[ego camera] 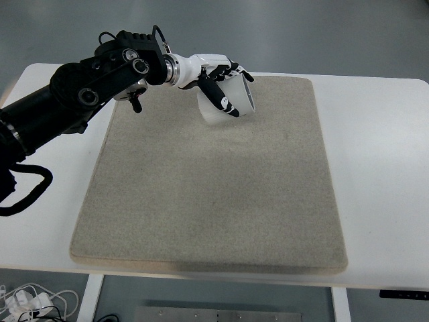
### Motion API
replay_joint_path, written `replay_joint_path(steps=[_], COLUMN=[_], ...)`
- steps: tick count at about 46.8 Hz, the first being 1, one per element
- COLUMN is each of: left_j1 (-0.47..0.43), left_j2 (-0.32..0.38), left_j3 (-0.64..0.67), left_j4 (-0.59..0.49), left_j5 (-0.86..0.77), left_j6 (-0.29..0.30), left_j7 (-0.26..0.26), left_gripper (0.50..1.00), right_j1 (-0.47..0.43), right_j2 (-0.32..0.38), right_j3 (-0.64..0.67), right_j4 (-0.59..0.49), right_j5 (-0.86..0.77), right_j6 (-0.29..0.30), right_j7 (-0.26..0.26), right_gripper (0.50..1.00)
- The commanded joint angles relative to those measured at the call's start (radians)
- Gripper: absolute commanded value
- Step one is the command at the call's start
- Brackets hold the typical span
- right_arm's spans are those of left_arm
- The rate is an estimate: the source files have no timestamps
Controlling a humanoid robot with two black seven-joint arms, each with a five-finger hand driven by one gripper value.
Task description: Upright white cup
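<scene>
A mat (208,194) lay across the middle of the table (382,154), with bare tabletop to its left and right. Above the mat's far edge, about midway along, the left hand (218,84) held a cup (231,104) tilted and clear of the mat, its arm (74,100) entering from the left.

The left arm is reaching in from the left edge, stretching forward and rightward, its black forearm angling up to a white wrist, and the left hand (221,84) is curling its black-tipped fingers (219,99) around the white cup (231,104), holding it tilted.
</scene>
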Motion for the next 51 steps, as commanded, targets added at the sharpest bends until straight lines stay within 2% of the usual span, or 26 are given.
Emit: replay_joint_path(steps=[1, 5, 13, 18, 31, 46, 51], left_j1=[-0.001, 0.002, 0.031, 0.055, 0.150, 0.238, 0.267], left_j2=[0.004, 0.004, -0.004, -0.005, -0.007, -0.008, -0.025], left_j3=[0.002, 0.005, 0.000, 0.000, -0.003, -0.035, -0.034], left_j4=[0.042, 0.094, 0.176, 0.197, 0.202, 0.202, 0.207], left_j5=[-0.095, -0.171, -0.237, -0.332, -0.421, -0.450, -0.445], left_j6=[-0.008, -0.007, -0.011, -0.011, -0.011, -0.011, -0.002], left_j7=[-0.059, -0.117, -0.266, -0.329, -0.544, -0.760, -0.767], left_gripper=[0.555, 0.548, 0.525, 0.525, 0.527, 0.536, 0.553], right_j1=[0.000, 0.000, 0.000, 0.000, 0.000, 0.000, 0.000], right_j2=[0.000, 0.000, 0.000, 0.000, 0.000, 0.000, 0.000], right_j3=[0.000, 0.000, 0.000, 0.000, 0.000, 0.000, 0.000], right_j4=[0.000, 0.000, 0.000, 0.000, 0.000, 0.000, 0.000], right_j5=[0.000, 0.000, 0.000, 0.000, 0.000, 0.000, 0.000], right_j6=[0.000, 0.000, 0.000, 0.000, 0.000, 0.000, 0.000], right_j7=[0.000, 0.000, 0.000, 0.000, 0.000, 0.000, 0.000], right_gripper=[0.952, 0.952, 0.952, 0.952, 0.952, 0.952, 0.952])
